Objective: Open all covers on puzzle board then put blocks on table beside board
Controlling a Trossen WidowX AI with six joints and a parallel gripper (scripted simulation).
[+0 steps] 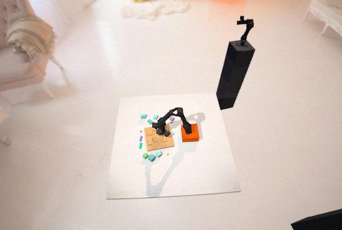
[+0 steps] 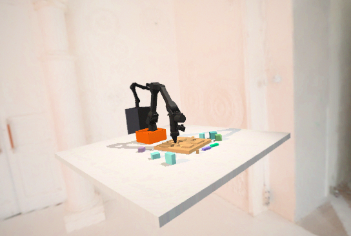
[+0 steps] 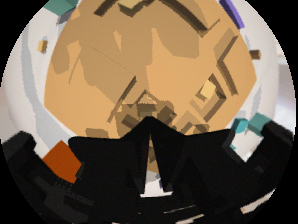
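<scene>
The tan puzzle board (image 1: pixel 158 146) (image 2: pixel 190 148) (image 3: pixel 100 63) lies on the white table, left of the arm's orange base (image 1: pixel 190 133) (image 2: pixel 151 135). My gripper (image 1: pixel 161 131) (image 2: pixel 174 140) (image 3: pixel 149 119) is shut and empty. Its fingertips point down at the board's near edge on the base side, touching or just above the surface. In the wrist view the board shows dark recesses and raised covers; which covers are open is too blurred to tell. Several blocks lie on the table around the board: a teal one (image 1: pixel 151 158) (image 2: pixel 170 158), a green one (image 1: pixel 145 155) (image 2: pixel 218 137), a purple one (image 1: pixel 172 118) (image 2: pixel 141 149).
A purple bar (image 1: pixel 141 138) (image 2: pixel 206 148) and a green bar (image 1: pixel 141 145) (image 2: pixel 214 145) lie along the board's far side from the base. More teal blocks (image 1: pixel 143 115) (image 2: pixel 155 155) lie beyond the board's end. A black pillar (image 1: pixel 234 75) (image 2: pixel 136 119) stands off the table's corner.
</scene>
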